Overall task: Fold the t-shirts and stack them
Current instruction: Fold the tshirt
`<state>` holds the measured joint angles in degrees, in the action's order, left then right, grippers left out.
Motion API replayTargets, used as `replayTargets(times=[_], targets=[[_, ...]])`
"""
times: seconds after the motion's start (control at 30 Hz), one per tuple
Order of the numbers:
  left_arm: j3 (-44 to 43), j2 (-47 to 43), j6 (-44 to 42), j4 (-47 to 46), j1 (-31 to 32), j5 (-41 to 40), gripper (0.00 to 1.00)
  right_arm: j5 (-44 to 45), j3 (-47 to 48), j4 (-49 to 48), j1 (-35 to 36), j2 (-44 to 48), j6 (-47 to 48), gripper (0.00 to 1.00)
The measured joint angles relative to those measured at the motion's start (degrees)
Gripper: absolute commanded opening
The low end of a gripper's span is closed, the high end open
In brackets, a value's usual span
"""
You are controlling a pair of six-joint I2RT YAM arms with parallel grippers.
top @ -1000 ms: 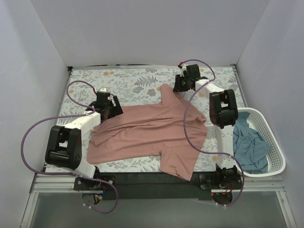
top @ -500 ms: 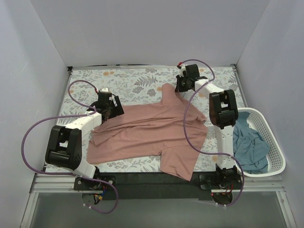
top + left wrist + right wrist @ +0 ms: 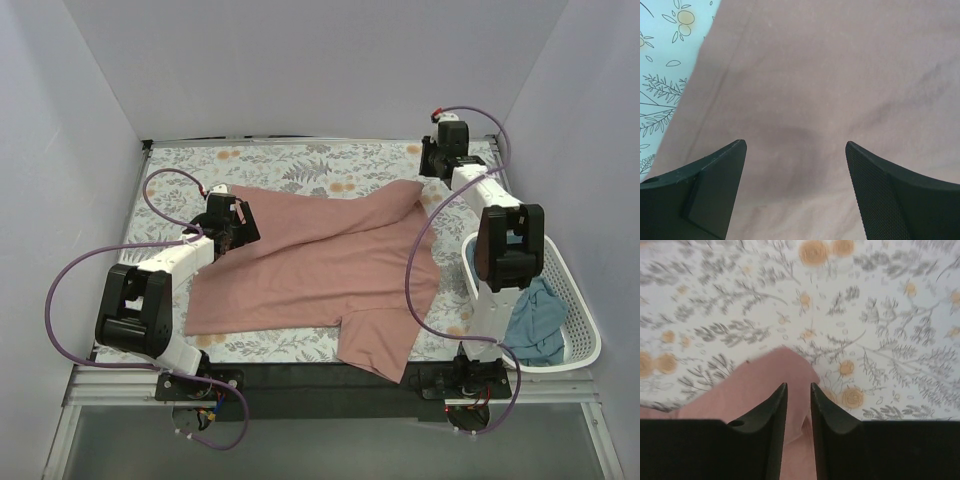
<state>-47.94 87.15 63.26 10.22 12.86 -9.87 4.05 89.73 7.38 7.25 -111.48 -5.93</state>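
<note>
Overhead and wrist views of the folding station, with positions given relative to the pink t-shirt.

**Pink t-shirt**: lies spread open and mostly flat on the floral cloth. Shallow creases run across its body. One sleeve reaches toward the near edge, and a pointed corner reaches toward the far right. No print or lettering shows on the upturned side.

**Left gripper**: sits over the shirt's far-left edge. In the left wrist view its fingers stand wide apart and released. Smooth pink fabric fills the space between them, and nothing is held. The shirt's hem runs diagonally just to the left of the fingers, with floral cloth showing beyond it.

**Right gripper**: sits just beyond the shirt's far-right corner. In the right wrist view its two fingers are nearly together, leaving only a thin slit. The rounded pink corner lies under and just ahead of the tips. The views do not show whether the fingers pinch any fabric.

**Teal t-shirt**: lies crumpled inside the white basket, which stands to the right of the pink t-shirt, behind the right arm.
</note>
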Motion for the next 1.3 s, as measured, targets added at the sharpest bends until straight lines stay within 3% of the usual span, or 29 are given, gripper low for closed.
replayTargets(times=[0.3,0.53,0.73,1.0,1.3], targets=[[-0.8,0.5,0.2,0.5,0.0,-1.4,0.8,-3.5,-2.2,9.2,0.7,-5.8,-1.6,0.33],[-16.6,14.1,0.3,2.0,-0.2,-3.8,0.74,-6.8,-3.3,8.7,1.4,-2.7,-2.8,0.33],[-24.2,25.0,0.4,4.5,-1.0,-3.8,0.66,-8.8,-8.2,7.8,1.4,2.2,-3.1,0.34],[-33.1,31.0,0.2,9.0,-2.7,-4.1,0.62,-9.9,-16.8,4.8,1.4,8.3,-4.5,0.37],[-38.9,34.4,3.3,12.3,-8.3,-3.7,0.62,-12.3,-21.0,3.0,0.2,7.7,-5.9,0.37]])
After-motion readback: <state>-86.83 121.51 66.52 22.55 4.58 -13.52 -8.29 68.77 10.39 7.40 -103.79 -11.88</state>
